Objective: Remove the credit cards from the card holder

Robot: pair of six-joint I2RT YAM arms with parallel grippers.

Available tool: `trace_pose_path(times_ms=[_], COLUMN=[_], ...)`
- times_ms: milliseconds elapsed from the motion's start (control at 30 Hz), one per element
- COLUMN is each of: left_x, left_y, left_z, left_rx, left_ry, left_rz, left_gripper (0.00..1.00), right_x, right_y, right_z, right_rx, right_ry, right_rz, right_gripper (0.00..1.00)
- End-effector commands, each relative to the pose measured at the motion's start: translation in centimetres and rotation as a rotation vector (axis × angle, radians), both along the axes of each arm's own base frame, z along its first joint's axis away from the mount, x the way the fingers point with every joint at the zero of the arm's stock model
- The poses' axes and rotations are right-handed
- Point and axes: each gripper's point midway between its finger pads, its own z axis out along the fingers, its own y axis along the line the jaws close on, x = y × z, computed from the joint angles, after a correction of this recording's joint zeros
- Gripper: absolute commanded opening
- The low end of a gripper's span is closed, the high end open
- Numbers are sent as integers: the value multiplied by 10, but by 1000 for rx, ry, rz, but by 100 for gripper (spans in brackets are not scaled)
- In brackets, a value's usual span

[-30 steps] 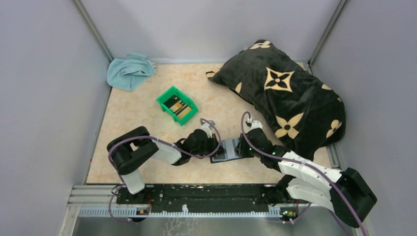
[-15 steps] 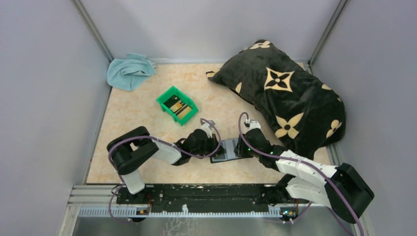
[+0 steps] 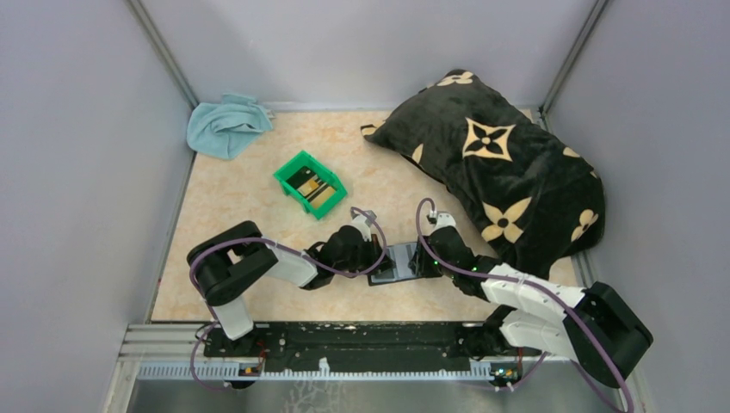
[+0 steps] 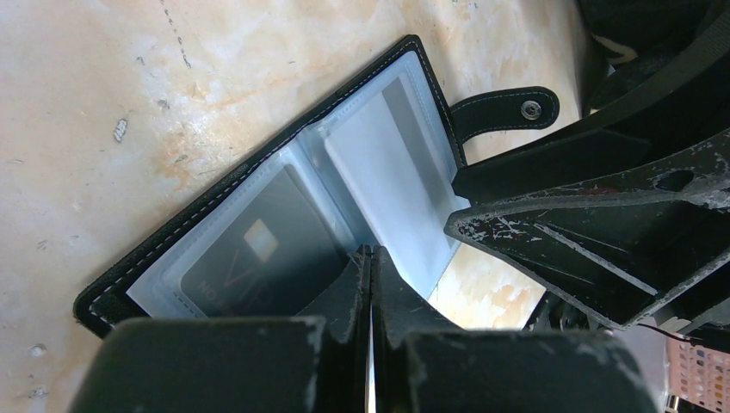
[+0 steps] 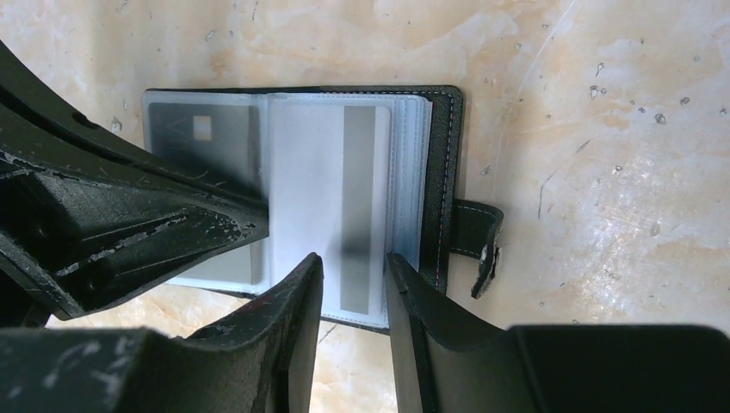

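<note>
Nearest the bases: pins the card holder (image 4: 215, 202) flat on the tabletop (image 3: 258, 224) with the left end effector (image 4: 371, 255), clenched tight, nothing visible between its fingers, tips planted at the centre fold of the clear sleeves. Keeps the holder spread open between the two arms, snap strap lying out to the side.

Opposite, comes in low with the right end effector (image 5: 353, 262), released, jaws partly apart over the near edge of a pale, grey-striped card (image 5: 323, 181) that sits inside its sleeve. Cannot tell whether the fingers touch the plastic yet. Shows a dark card (image 4: 258, 258) in the facing sleeve too.

Against a second ago: draws the right arm's rear links slightly inward and spreads the jaws a shade wider, with the holder unmoved. Reads as lining up for a pinch, not a pull. No card is leaving the holder yet.

Further out: holds some credit cards (image 3: 312, 186) already in the green bin (image 3: 288, 174), so probably partway through. Beyond that, a blue cloth (image 3: 225, 125) at the far left and a black patterned pillow (image 3: 499, 163) at the far right.
</note>
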Motion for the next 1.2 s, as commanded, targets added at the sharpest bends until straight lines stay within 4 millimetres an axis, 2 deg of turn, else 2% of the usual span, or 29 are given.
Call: trace_pose_path(times_ms=[0,200,433,1167], left_x=[-13,-14,-15,-19], left_y=[25,24,24,22], left_z=[-37,-38,-41,-49], left_rx=[131,128,130,123], left_ry=[68,71,77,94], left_rz=[-4,-4,-7,-25], left_gripper=[0,0,0,0], right_x=[1,1,4,9], right_y=[8,18,30,32], right_z=[2,9,32,60], right_rx=[41,92,159,164], right_ry=[-7,-13,-46,-96], right_rz=[21,46,73,80], right_gripper=[34,34,34,33])
